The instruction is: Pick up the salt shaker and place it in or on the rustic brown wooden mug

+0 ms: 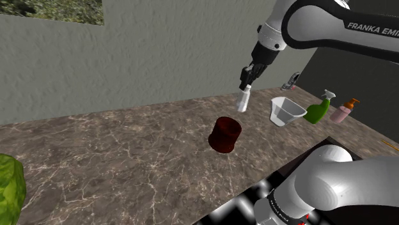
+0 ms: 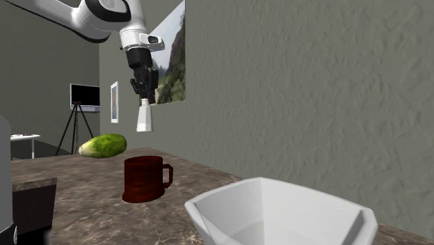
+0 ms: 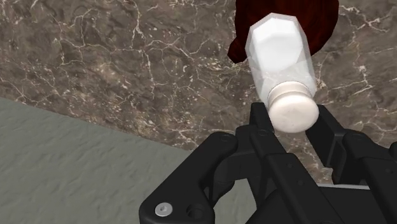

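Showing the all-black two-finger gripper (image 1: 245, 86) clamped on the cap of a white faceted salt shaker (image 1: 242, 100), held aloft above the dark red-brown handled mug (image 1: 224, 134) on the marbled brown counter (image 1: 128, 147): pickup judged complete, lowering and release remaining.

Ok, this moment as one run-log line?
phase: carry | gripper: shut on salt shaker | salt shaker: airborne, roughly above mug | mug: upright on counter | placed: no

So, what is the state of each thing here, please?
Shaker, in the air, held by its cap.
Claw, shut on the shaker.
Mug, upright on the counter.
White cup, upright.
Spray bottle, upright.
Pump bottle, upright.
Cucumber, lying flat.
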You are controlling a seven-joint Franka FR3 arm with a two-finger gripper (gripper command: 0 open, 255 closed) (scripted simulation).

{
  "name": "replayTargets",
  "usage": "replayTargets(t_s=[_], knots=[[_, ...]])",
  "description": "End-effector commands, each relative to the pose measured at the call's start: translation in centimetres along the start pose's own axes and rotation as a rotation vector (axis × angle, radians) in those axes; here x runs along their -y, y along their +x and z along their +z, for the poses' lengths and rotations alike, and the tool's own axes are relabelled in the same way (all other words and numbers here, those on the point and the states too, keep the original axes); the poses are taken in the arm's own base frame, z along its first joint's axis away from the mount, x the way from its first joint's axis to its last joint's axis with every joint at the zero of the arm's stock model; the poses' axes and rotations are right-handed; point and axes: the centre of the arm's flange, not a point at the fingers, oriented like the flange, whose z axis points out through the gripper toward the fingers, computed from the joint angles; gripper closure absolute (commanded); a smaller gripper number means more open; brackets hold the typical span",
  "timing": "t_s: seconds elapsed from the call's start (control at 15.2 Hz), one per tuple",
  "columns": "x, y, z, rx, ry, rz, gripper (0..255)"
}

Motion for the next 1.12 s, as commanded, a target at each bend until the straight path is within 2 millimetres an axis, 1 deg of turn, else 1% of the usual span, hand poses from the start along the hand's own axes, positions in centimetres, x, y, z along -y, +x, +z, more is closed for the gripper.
replayTargets(t_s=[0.0, 1.06], knots=[[0.2, -0.3, 1.0, 0.000, 0.000, 0.000, 255], [1.2, -1.6, 9.2, 0.000, 0.000, 0.000, 255]])
